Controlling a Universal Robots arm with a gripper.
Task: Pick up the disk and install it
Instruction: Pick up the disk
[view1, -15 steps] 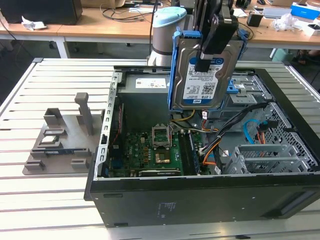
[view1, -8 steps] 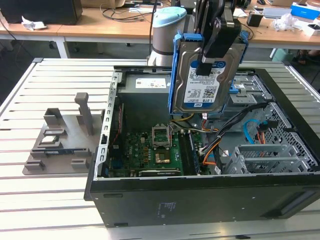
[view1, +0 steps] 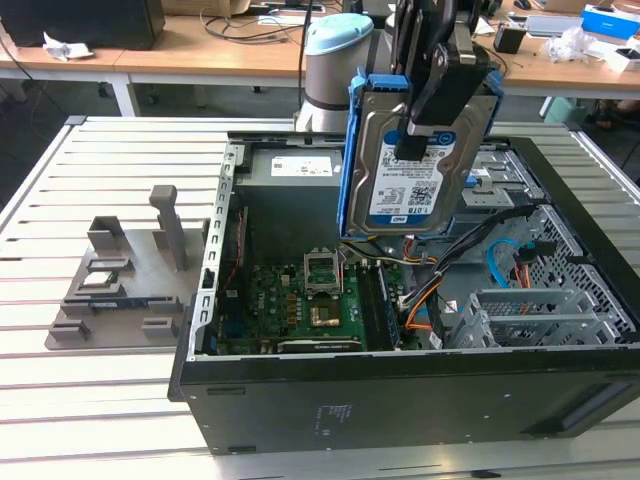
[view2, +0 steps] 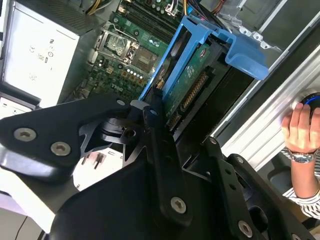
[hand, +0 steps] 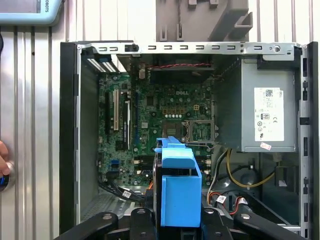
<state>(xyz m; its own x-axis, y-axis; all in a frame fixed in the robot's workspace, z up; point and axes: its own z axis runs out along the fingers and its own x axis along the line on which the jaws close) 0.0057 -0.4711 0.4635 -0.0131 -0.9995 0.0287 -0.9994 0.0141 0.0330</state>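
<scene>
The disk (view1: 405, 170), a silver hard drive with a white-and-blue label in a blue caddy, hangs upright in the air above the open computer case (view1: 400, 400). My gripper (view1: 425, 95) is shut on the disk from above, black fingers clamping its two flat faces. In the second wrist view the disk (view2: 187, 85) runs away from the fingers (view2: 155, 125), its green circuit board side showing. In the first wrist view the blue caddy end of the disk (hand: 177, 192) sits over the motherboard (hand: 150, 130) between the gripper's black links.
A grey metal drive bay (view1: 540, 315) lies inside the case at the exterior view's right. A grey slotted stand (view1: 125, 280) sits on the slatted table at the left. A person's hand (view2: 302, 130) rests on the table edge beside the case.
</scene>
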